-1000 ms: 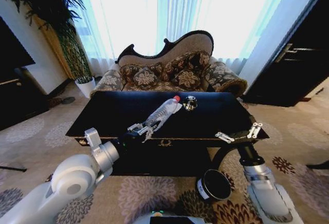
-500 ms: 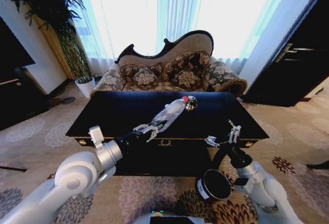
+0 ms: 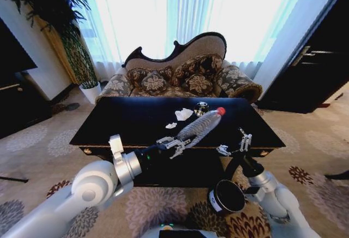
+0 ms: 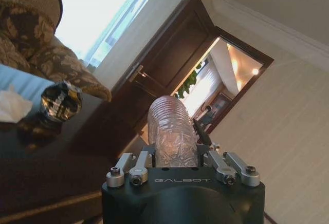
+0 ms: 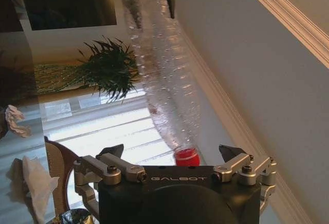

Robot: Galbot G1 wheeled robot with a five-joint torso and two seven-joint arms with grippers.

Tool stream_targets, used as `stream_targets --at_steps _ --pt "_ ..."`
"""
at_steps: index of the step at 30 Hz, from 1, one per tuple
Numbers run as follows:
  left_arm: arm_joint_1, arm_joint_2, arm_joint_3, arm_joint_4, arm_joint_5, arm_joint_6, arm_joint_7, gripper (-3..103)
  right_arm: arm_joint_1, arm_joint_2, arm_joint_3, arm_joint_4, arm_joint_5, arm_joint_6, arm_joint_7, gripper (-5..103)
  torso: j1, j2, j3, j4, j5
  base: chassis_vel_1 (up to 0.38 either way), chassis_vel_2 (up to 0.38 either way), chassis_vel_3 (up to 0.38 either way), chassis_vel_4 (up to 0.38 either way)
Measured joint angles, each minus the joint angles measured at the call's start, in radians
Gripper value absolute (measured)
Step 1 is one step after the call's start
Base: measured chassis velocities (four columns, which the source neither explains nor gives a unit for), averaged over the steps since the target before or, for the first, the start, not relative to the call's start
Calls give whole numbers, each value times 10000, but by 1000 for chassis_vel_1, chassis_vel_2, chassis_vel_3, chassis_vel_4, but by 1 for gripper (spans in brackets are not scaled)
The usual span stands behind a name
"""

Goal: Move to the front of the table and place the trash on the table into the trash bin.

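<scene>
My left gripper [image 3: 173, 144] is shut on the base end of the clear plastic bottle [image 3: 199, 126]. It holds the bottle tilted above the front right part of the black table [image 3: 120, 120], red cap [image 3: 221, 111] pointing up and right. In the left wrist view the bottle [image 4: 172, 131] sticks out between the fingers [image 4: 128, 168]. My right gripper [image 3: 234, 144] stands open at the table's front edge, just below the cap and above the round black trash bin [image 3: 226, 196]. Two white paper wads [image 3: 184, 113] [image 3: 171, 125] and a shiny dark can [image 3: 202, 107] lie behind the bottle.
A patterned sofa [image 3: 180, 74] stands right behind the table. A potted plant [image 3: 54, 9] is at the back left and a dark door [image 3: 316, 69] at the right. Patterned carpet lies around the bin and the table's legs.
My left gripper has lifted the bottle and carried it right, toward the front edge, uncovering the paper wads. My right gripper has swung in from the table's corner to the bottle's cap.
</scene>
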Motion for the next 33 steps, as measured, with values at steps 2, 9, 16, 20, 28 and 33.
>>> stream_targets --at_steps 2,9,16,20,28,33 --pt "84 -64 66 2 77 0 26 38 -33 0 8 88 33 -38 -12 100 -1 0 0 1 -1 0 0 0 0" --pt "173 -609 583 5 690 31 157 38 -348 372 -178 678 -386 -176 -52 100 0 0 -1 0 0 0 0 0 0" --pt "239 -761 831 6 873 47 157 38 -502 520 -300 912 -419 -289 -17 100 -1 0 -1 1 -1 0 0 0 0" --pt "408 -889 1036 6 1075 48 130 38 -531 523 -310 1034 -368 -388 9 100 0 0 0 0 -1 0 0 0 0" --pt "813 -1026 1139 7 1363 47 105 38 -602 581 -349 1047 -373 -476 95 92 -1 0 -1 1 0 0 0 0 0" --pt "1024 -1142 1065 0 1378 48 89 38 -615 625 -386 1046 -407 -493 115 71 0 0 0 0 -1 0 0 0 0"
